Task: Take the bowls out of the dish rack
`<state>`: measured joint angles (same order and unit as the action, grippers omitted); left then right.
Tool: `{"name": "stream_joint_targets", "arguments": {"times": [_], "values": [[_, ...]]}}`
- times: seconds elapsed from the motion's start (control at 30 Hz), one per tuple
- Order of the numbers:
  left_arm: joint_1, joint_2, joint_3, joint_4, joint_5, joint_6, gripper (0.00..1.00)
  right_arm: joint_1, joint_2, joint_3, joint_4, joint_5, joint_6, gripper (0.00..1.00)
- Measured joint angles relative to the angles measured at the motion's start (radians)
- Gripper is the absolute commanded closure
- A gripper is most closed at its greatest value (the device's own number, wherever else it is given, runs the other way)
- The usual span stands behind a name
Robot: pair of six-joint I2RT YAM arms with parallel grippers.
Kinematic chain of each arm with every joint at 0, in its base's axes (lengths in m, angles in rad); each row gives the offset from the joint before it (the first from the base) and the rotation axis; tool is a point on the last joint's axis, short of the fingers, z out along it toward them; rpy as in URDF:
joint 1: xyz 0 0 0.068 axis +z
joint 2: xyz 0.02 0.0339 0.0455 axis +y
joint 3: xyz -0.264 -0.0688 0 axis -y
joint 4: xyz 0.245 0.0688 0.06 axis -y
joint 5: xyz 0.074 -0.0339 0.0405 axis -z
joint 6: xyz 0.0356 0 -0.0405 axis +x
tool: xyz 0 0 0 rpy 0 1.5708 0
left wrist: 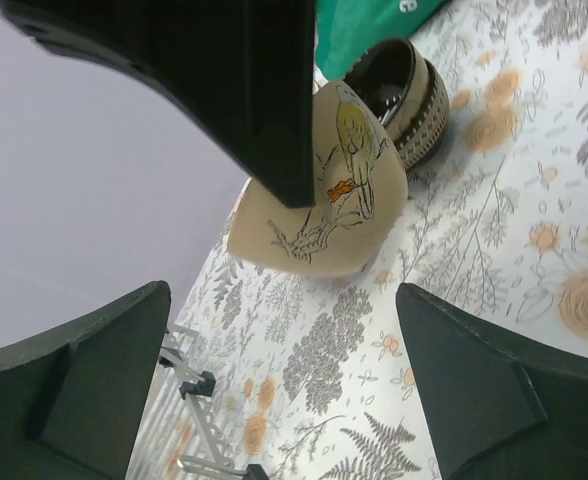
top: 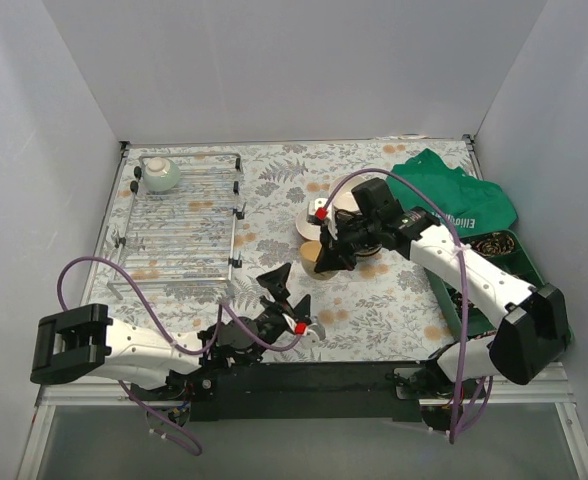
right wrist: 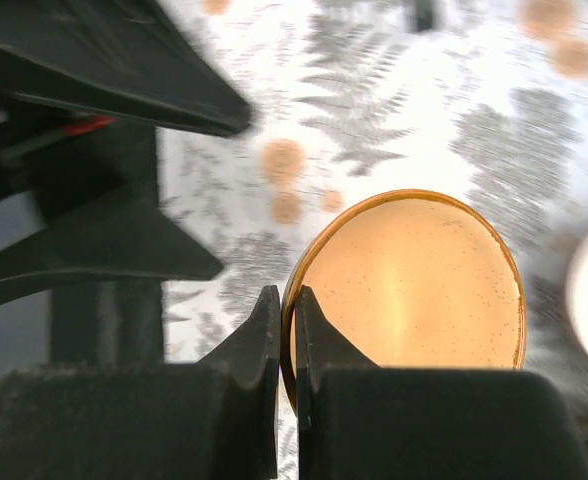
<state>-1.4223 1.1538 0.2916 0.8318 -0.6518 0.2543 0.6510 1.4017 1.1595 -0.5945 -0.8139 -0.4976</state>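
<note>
The right pincer (right wrist: 286, 330) is closed tight on the rim of a tan bowl (right wrist: 414, 280). One finger is inside the lip and one outside, and the bowl is tipped up on edge, so its glossy amber inside faces the wrist camera. The bowl's outer wall carries a painted bird on a branch. I cannot tell whether its lower edge touches the bench (top: 274, 190) or hangs just clear of it.

The left pincer (left wrist: 282, 300) stands wide open with nothing between its fingers. It is aimed straight at that tilted bowl, which sits just ahead of it. Past the bowl, farther out from the left pincer, is a dark brown bowl (left wrist: 399, 85) with a striped outside. A cream bowl (top: 308, 231) rests close beside the right pincer on its far side.

The dish rack (top: 179, 225) lies off to the left of the left pincer, well apart from the right one. A mint bowl (top: 159, 173) sits in the rack's far corner, the corner farthest from both pincers. Behind the right arm lie a green cloth (top: 454, 195) and a green tray (top: 529, 262).
</note>
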Motion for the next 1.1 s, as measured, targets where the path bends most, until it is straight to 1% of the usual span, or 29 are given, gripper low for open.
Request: {"name": "stream_joint_targets", "arguments": {"times": [0.13,0.23,0.27,0.37,0.5,0.63,0.7,0.87,0.93,1.0,1.1], "values": [[0.012,0.0,0.03,0.021,-0.004,-0.041,0.02,-0.011,-0.074,-0.042,0.082,0.187,0.069,0.99],[0.047,-0.008,0.047,0.018,-0.003,-0.09,0.02,-0.01,-0.137,-0.085,0.15,0.309,0.117,0.99],[0.061,-0.015,0.053,0.009,-0.002,-0.109,0.02,-0.01,-0.151,-0.097,0.169,0.335,0.131,0.99],[0.148,-0.06,0.09,-0.052,0.021,-0.216,0.02,-0.01,-0.192,-0.136,0.233,0.421,0.164,0.99],[0.332,-0.13,0.179,-0.153,0.074,-0.404,0.02,-0.01,-0.198,-0.156,0.294,0.499,0.194,0.99],[0.522,-0.163,0.264,-0.244,0.137,-0.602,0.02,-0.006,-0.183,-0.161,0.344,0.552,0.209,0.99],[0.633,-0.164,0.309,-0.307,0.182,-0.712,0.02,0.003,-0.163,-0.161,0.367,0.58,0.209,0.99],[0.954,-0.157,0.383,-0.451,0.313,-1.019,0.02,0.068,-0.082,-0.161,0.404,0.695,0.193,0.99],[1.055,-0.149,0.397,-0.49,0.356,-1.112,0.02,0.095,-0.047,-0.161,0.421,0.747,0.181,0.99],[1.117,-0.139,0.401,-0.521,0.381,-1.174,0.02,0.119,-0.013,-0.16,0.441,0.799,0.171,0.99],[1.147,-0.122,0.404,-0.556,0.391,-1.213,0.02,0.146,0.037,-0.152,0.468,0.868,0.15,0.99]]}}
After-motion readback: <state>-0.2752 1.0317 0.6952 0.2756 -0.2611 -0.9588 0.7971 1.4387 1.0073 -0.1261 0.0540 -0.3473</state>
